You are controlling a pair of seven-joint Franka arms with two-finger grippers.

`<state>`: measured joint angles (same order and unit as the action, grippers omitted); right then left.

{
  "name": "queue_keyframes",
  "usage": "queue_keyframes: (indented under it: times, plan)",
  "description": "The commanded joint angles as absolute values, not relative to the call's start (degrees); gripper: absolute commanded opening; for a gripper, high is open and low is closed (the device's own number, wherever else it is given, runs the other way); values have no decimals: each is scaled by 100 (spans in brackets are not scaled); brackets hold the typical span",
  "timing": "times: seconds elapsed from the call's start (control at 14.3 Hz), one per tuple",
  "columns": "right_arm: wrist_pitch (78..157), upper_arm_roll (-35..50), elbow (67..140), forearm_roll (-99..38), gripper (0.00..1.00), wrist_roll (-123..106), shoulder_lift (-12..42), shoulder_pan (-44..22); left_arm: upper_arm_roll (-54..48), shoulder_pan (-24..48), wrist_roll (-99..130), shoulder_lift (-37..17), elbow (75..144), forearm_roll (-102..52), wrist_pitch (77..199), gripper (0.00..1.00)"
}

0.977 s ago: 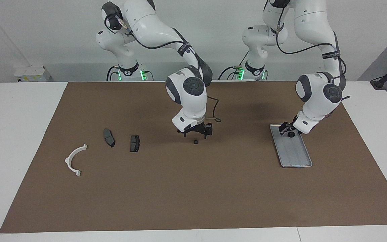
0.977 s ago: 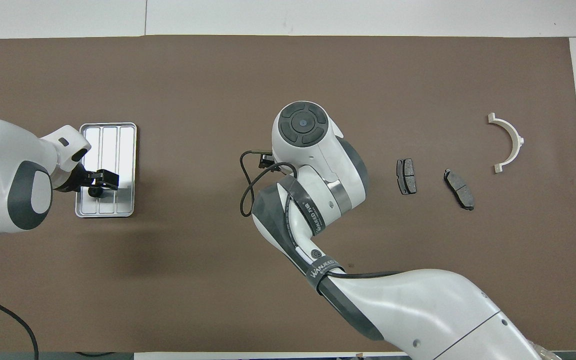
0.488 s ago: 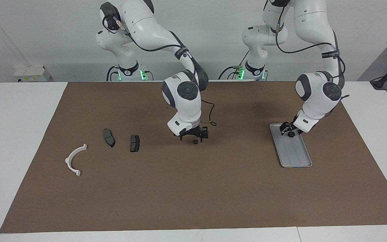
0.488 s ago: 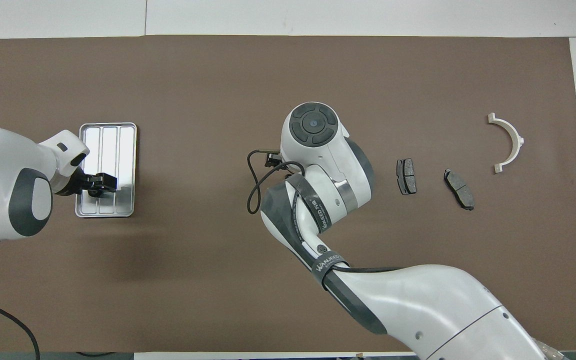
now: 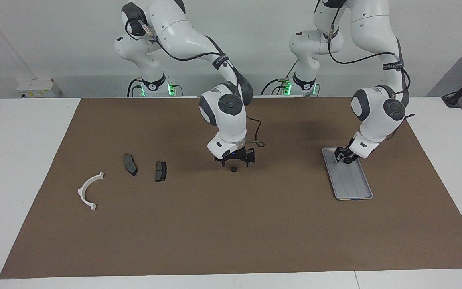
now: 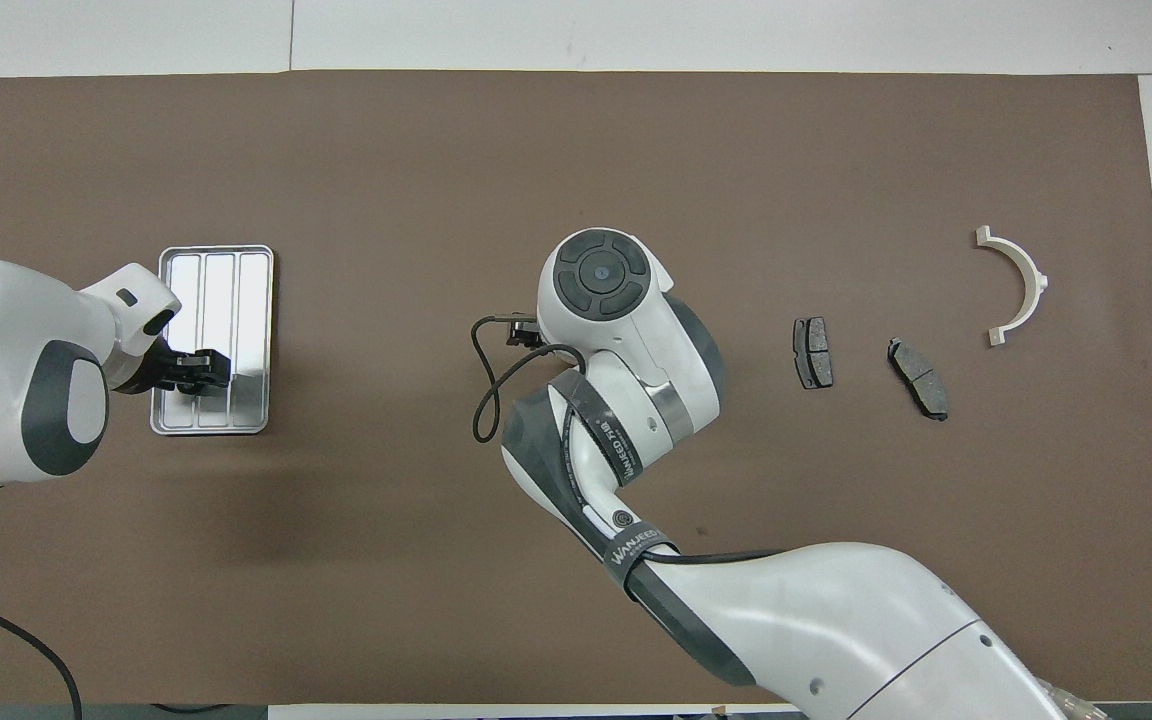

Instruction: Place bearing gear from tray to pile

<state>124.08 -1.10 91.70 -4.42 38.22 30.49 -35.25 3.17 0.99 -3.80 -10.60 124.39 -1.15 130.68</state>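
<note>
In the facing view, no writing can be read with certainty. The left gripper (image 5: 346,159) is lowered onto the end of the tray (image 5: 355,188) nearer the robots, set about the bearing gear (image 5: 348,161), a small dark round part. Whether the gear is gripped cannot be told. The right gripper (image 5: 234,162) is held with jaws wide, just over a second small dark round part (image 5: 234,169) lying mid-table on the brown mat (image 5: 255,224). The pile lies toward the right arm's end: two brake pads (image 5: 130,164) (image 5: 161,171) and the white bracket (image 5: 81,191).

Compared with half a second ago, the right gripper has been shifted slightly toward the left arm's end. The pile has not been disturbed.

In the overhead view, "WANJEED" is printed on two black bands around the right arm. The right gripper is hidden beneath its own arm. The left gripper (image 6: 198,370) is seen over the tray's (image 6: 254,300) near end, drawn in slightly since a second ago. The pads (image 6: 813,352) (image 6: 918,378) and bracket (image 6: 1036,280) are unmoved.
</note>
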Motion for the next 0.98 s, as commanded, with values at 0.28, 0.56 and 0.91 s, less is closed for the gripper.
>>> queue_keyframes:
  times: [0.28,0.56,0.91]
  plan:
    - [12797,-97,9650,-606,99,3630,2944,-3481,264,-53,-440,-879,12656,-62,13228,70]
    - [12920,-97,9799,-606,99,3551,2953,-3463,264,-53,-422,-940,12656,-62,13421,70]
    - [13043,-97,9852,-606,99,3525,2988,-3463,264,-62,-431,-940,12656,-62,13430,69]
